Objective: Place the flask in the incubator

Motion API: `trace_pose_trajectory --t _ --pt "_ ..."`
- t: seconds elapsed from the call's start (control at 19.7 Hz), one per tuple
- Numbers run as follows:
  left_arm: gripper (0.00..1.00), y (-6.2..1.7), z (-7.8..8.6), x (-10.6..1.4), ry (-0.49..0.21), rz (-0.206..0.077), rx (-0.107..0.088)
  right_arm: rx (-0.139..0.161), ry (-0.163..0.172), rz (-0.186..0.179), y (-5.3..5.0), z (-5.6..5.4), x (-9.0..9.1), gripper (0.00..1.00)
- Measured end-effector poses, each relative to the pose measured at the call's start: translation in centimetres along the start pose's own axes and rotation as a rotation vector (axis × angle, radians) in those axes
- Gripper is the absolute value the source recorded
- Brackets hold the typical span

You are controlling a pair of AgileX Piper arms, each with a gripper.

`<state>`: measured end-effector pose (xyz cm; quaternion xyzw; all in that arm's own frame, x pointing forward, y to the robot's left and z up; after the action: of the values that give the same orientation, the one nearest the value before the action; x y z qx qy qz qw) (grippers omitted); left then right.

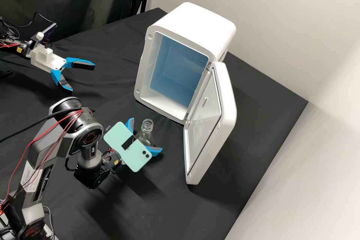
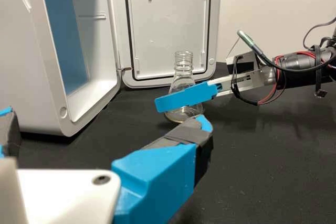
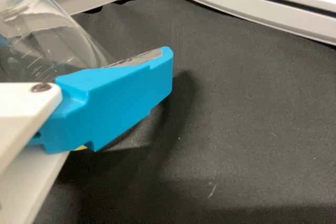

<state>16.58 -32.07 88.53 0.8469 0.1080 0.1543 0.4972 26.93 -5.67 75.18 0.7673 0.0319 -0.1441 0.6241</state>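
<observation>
Slippage is my first worry. The flask (image 1: pixel 145 131) stands upright on the counter (image 1: pixel 262 127), low and centre in the high view, just in front of the incubator (image 1: pixel 191 26) and near the lower corner of its open door (image 1: pixel 221 108). Its wall is sloped, smooth glass, so if I close low on the cone the pads could ride up it and squeeze the flask out, or tip it over.

Lifting brings a second risk. The cavity has a raised white lip at its mouth, and a carry that is too low would knock the flask's base against it. The door hangs beside the path, and a wide swing could clip it or push it partway closed.

The right hand (image 1: pixel 144 136) comes in from the lower left of the high view and I read it as open. Its blue fingers (image 3: pixel 121 93) sit on either side of the flask's lower body. One pad is right at the glass, though I cannot tell whether it is touching or just short, and nothing shows a firm clamp.

The left hand (image 1: pixel 80 77) hangs spread wide and empty at the upper left, well apart.
</observation>
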Motion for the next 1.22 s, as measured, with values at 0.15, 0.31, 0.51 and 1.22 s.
trace_pose_trajectory --t 0.15,0.31,0.51,1.22 --pt "1.0 0.0 0.0 0.0 0.0 0.0 0.0 0.0 0.002 0.001 0.04 -0.03 0.05 1.0" --pt "1.0 0.0 0.0 0.0 0.0 0.0 0.0 0.002 -0.003 0.002 0.01 0.07 0.07 1.0" --pt "1.0 0.0 0.0 0.0 0.0 0.0 0.0 -0.003 -0.009 0.003 -0.08 0.14 0.11 1.0" --pt "1.0 0.03 -0.16 -0.06 0.008 0.002 -0.001 -0.056 -0.003 -0.004 -0.64 -0.26 0.23 0.0"
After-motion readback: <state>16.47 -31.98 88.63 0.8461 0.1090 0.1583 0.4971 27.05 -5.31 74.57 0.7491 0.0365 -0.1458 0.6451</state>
